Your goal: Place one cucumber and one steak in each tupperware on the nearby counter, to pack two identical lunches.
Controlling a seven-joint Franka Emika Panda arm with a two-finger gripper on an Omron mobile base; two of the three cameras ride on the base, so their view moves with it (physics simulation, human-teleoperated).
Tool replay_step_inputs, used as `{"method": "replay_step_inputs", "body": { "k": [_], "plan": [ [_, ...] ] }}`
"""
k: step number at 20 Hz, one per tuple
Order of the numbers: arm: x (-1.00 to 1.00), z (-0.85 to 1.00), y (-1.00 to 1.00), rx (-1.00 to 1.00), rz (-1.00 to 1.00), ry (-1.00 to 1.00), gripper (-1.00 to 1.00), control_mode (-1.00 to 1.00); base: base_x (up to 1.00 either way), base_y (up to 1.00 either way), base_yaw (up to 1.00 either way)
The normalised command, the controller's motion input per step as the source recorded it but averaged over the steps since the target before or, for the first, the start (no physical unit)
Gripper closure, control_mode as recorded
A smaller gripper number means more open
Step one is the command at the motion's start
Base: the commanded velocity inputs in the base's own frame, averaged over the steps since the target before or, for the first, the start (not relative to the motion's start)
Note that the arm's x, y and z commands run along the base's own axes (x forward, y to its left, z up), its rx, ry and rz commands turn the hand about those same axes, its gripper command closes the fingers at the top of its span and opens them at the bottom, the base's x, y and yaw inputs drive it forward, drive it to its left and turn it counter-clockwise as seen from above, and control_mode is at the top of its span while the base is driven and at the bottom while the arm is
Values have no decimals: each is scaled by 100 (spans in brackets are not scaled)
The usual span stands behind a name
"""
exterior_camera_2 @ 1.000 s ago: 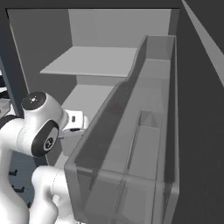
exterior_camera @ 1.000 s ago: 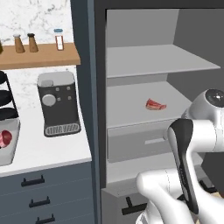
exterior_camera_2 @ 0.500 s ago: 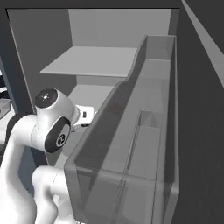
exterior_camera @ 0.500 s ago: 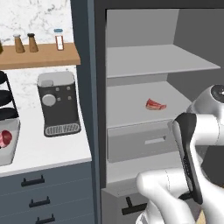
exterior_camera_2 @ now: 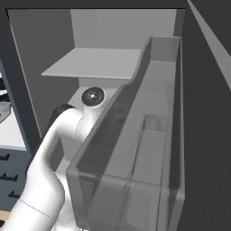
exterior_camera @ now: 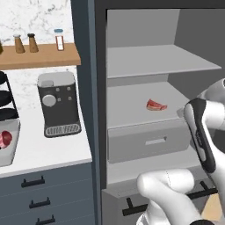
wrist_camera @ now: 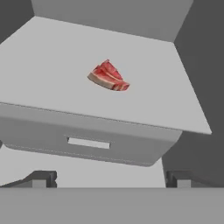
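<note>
Over the last second the arm has swung further toward the right edge of the left base view and, in the right base view, risen toward the middle of the frame, so the hand now faces into the tall dark cabinet (exterior_camera: 90,110). In the hand view the steak (wrist_camera: 108,76) lies alone just above the centre of the frame on a grey shelf (wrist_camera: 52,65), over a shallow drawer front (wrist_camera: 87,140); the same steak (exterior_camera: 156,105) sits right of centre in the left base view. The gripper (wrist_camera: 111,178) has its jaws spread wide, one tip at the lower left and one at the lower right of the hand view, with nothing between them and the steak well ahead of them. I judge this as the approach to a pick, with the grasp not yet begun. At the left edge of the left base view a tupperware (exterior_camera: 6,143) on the white bench (exterior_camera: 48,151) already shows something red inside, beside the coffee machine (exterior_camera: 58,103). No cucumber can be made out, so much of the packing seems to remain.
</note>
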Motion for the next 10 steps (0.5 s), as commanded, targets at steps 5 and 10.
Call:
{"method": "replay_step_inputs", "body": {
  "k": [5, 10],
  "plan": [
    [75, -18, -11, 0, 5, 0, -100, -100, 0, 0, 0],
    [43, -11, 0, 0, 6, 0, -100, -100, 0, 0, 0]
  ]
}}
